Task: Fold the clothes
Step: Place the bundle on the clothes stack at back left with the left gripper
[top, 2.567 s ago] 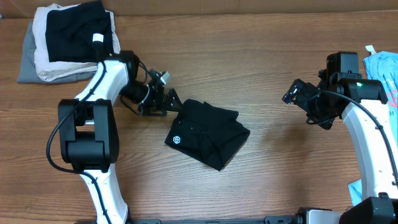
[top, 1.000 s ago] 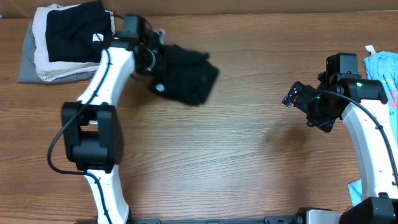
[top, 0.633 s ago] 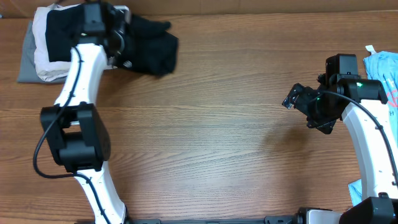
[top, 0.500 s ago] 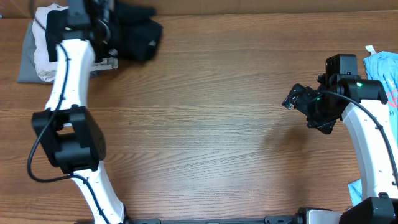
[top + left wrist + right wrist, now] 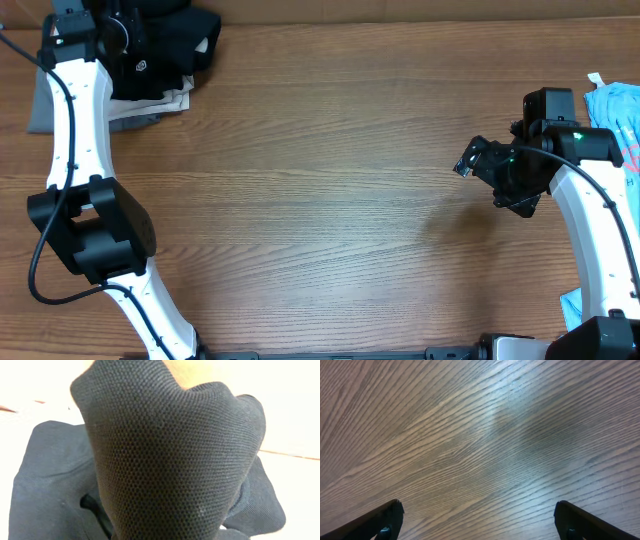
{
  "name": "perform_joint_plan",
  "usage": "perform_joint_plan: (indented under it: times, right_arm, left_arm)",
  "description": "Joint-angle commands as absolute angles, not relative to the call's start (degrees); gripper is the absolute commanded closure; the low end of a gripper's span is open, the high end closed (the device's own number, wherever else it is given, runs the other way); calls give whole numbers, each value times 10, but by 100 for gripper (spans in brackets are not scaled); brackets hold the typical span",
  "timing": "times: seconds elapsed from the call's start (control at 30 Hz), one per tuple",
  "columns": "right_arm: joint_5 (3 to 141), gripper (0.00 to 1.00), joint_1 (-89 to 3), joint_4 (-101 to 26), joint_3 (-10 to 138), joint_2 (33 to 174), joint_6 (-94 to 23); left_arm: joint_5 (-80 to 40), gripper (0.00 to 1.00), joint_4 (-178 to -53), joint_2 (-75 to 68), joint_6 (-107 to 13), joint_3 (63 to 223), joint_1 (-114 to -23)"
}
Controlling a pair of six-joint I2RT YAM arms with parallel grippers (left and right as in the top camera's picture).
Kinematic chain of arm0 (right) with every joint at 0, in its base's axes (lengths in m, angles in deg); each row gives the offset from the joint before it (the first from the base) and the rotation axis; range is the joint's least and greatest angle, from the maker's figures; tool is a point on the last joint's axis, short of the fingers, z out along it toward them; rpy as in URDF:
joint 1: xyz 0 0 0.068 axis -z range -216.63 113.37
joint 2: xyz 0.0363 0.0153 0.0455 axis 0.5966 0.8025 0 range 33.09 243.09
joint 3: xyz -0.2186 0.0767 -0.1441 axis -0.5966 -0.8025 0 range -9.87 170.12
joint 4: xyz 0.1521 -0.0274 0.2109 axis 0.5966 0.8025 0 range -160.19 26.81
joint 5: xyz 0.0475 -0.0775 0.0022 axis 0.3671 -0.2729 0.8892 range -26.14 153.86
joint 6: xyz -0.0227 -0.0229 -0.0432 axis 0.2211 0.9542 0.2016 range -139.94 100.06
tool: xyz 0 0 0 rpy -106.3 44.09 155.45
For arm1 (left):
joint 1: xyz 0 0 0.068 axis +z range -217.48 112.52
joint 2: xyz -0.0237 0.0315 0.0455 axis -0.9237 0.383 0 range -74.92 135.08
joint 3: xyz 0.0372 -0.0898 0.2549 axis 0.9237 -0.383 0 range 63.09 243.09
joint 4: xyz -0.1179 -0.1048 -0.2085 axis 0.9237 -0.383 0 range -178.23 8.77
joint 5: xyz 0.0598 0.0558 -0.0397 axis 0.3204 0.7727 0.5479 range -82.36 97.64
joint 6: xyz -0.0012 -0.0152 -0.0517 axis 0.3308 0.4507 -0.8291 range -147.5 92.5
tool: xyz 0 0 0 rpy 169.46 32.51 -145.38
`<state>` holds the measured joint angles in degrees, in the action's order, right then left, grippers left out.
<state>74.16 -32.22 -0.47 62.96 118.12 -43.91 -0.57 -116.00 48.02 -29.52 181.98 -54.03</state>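
A bare wooden table (image 5: 330,200) fills the overhead view, with 1 stack (image 5: 38,105) of folded grey, cream and black pieces at its far left corner. The clothes (image 5: 165,55), a folded black bundle with a small round white logo (image 5: 143,67), sit directly above that stack. They overhang its side toward the table's middle, and their long axis seems to run along the far edge.

The left gripper (image 5: 128,38) is over the stack too. Black mesh fabric hides its fingers in the wrist view, bunched right against the lens, so they appear pressed together on a fold of the clothes.

The right gripper (image 5: 482,520) hovers well apart from the stack, across the table, with its 2 fingers spread wide over bare wood.

The left arm is clearly the nearer one. The next move likely needs only a lowering onto the stack and a release.
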Motion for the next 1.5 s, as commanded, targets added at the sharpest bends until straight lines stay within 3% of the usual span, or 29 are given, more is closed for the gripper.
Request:
perform_joint_plan:
  times: [0.0,0.4,0.47,0.57,0.77,1.0,1.13,1.3,1.47]
  right_arm:
    - [744,0,-325,-2,629,1183,-437]
    - [744,0,-325,21,629,1183,-437]
    - [744,0,-325,21,629,1183,-439]
    - [744,0,-325,23,629,1183,-440]
    - [744,0,-325,29,629,1183,-440]
    - [744,0,-325,9,629,1183,-454]
    - [744,0,-325,8,629,1183,-454]
    - [744,0,-325,12,629,1183,-454]
    - [745,0,-325,13,629,1183,-454]
  left_arm:
    - [38,95,-1137,492,-309,1840,-524]
    - [166,85,-1085,584,-307,1840,-474]
    - [173,75,-1073,596,-292,1840,-464]
    - [209,30,-1052,601,-288,1840,-452]
    - [288,0,-1048,582,-253,1899,-445]
    - [147,2,-1084,554,-328,1972,-445]
    - [38,28,-1104,566,-371,1970,-453]
    - [37,56,-1105,611,-393,1969,-474]
    - [35,56,-1078,686,-393,1969,-490]
